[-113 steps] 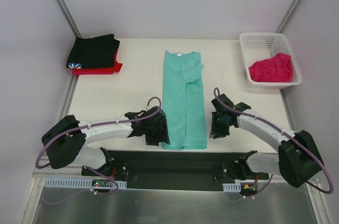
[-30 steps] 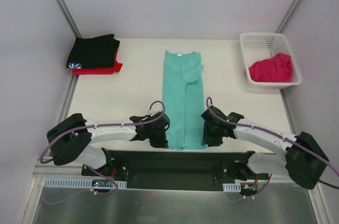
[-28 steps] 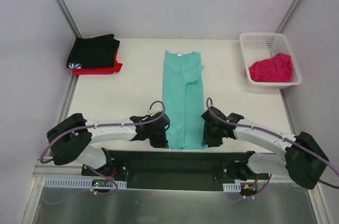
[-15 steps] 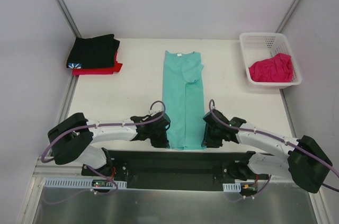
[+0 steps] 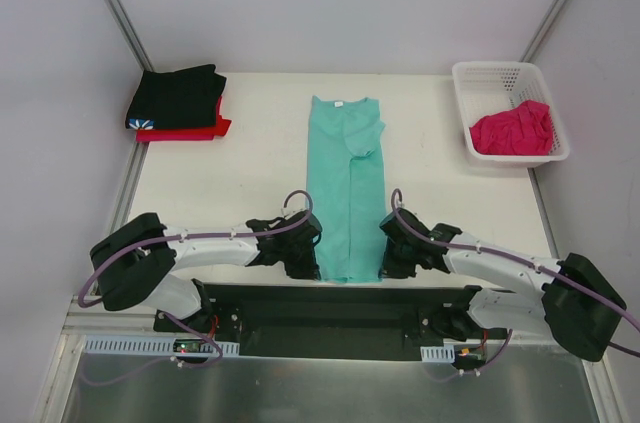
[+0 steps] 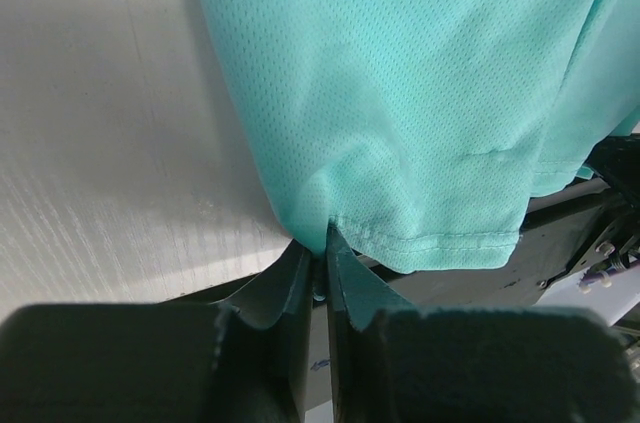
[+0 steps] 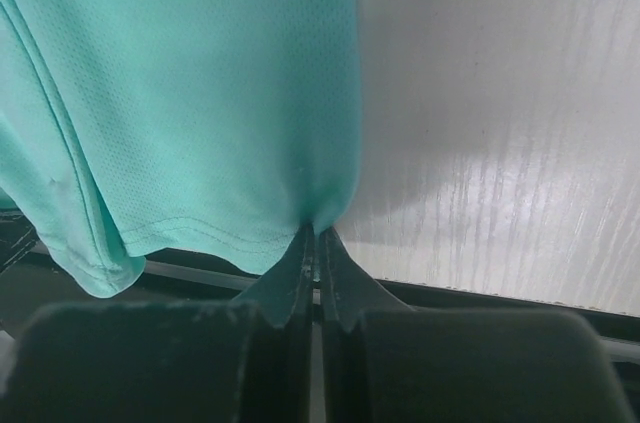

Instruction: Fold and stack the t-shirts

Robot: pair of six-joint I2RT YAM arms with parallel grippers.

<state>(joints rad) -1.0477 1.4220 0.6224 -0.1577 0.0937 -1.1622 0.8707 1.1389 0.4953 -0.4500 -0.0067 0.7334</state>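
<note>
now | teal t-shirt (image 5: pixel 346 203): long narrow folded strip | left pincer (image 6: pixel 322 240), right pincer (image 7: pixel 314 239): both clamped on its hem corners

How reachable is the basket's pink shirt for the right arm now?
Probably not yet: the right gripper is shut on the teal shirt at its hem. Once released, nothing seems to block the way to the pink shirt.

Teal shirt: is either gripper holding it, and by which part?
Both hold the teal shirt: left gripper pinches its near-left hem corner, right gripper the near-right.
</note>
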